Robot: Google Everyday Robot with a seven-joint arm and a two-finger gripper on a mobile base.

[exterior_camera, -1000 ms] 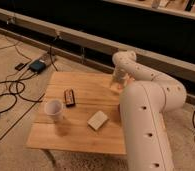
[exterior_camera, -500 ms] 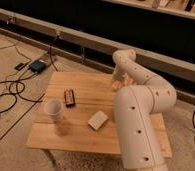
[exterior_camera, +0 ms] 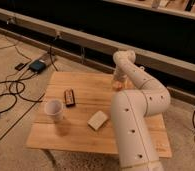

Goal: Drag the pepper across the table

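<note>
The pepper (exterior_camera: 116,86) is a small orange-red item at the far right part of the light-wood table (exterior_camera: 71,140). My gripper (exterior_camera: 117,81) reaches down at the end of the white arm, right over the pepper and at or touching it. The arm's wrist hides most of the gripper and part of the pepper. The large white arm link (exterior_camera: 133,130) covers the table's right side.
A white cup (exterior_camera: 54,108) stands front left on the table. A dark flat rectangular thing (exterior_camera: 69,96) lies behind it. A pale block (exterior_camera: 97,120) lies mid-front. A blue device (exterior_camera: 38,65) and cables (exterior_camera: 8,92) lie on the floor at left. A dark wall runs behind.
The big lower arm link has swung left over the table. The gripper stays at about the same spot by the pepper. The cup, dark thing and block have not moved.
</note>
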